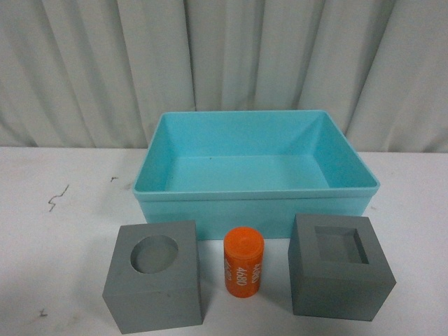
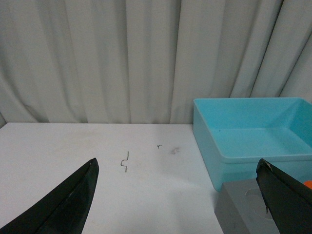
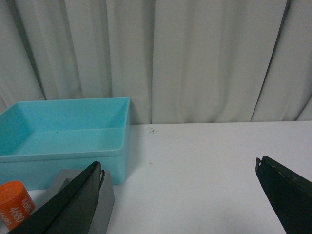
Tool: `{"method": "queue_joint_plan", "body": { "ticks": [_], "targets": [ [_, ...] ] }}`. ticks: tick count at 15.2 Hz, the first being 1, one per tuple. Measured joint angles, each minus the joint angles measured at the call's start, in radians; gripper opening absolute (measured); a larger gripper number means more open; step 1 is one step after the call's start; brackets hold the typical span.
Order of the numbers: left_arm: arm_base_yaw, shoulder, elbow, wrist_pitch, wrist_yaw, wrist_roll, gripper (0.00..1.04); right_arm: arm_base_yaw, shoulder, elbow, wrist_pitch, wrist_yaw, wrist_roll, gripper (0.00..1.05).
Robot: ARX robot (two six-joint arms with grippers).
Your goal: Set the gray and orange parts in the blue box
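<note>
In the front view the light blue box (image 1: 255, 196) stands empty on the white table. In front of it sit a gray cube with a round recess (image 1: 154, 276), an orange cylinder with white digits (image 1: 243, 262) and a gray cube with a square recess (image 1: 341, 266). Neither gripper shows in the front view. My left gripper (image 2: 178, 187) is open over bare table, with the round-recess cube (image 2: 241, 207) and the box (image 2: 253, 134) to one side. My right gripper (image 3: 180, 187) is open; the square-recess cube (image 3: 105, 195), the cylinder (image 3: 15, 202) and the box (image 3: 63, 131) lie beside it.
Pale pleated curtains (image 1: 224, 63) hang behind the table. Small dark scratch marks (image 1: 56, 197) dot the table left of the box; they also show in the left wrist view (image 2: 125, 162). White table (image 3: 209, 161) stretches right of the box.
</note>
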Motion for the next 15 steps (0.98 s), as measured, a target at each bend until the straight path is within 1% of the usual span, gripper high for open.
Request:
{"method": "queue_joint_plan", "body": {
  "ticks": [15],
  "targets": [
    [0.0,0.0,0.0,0.0,0.0,0.0,0.98,0.0,0.0,0.0,0.0,0.0,0.0,0.98]
  ]
}}
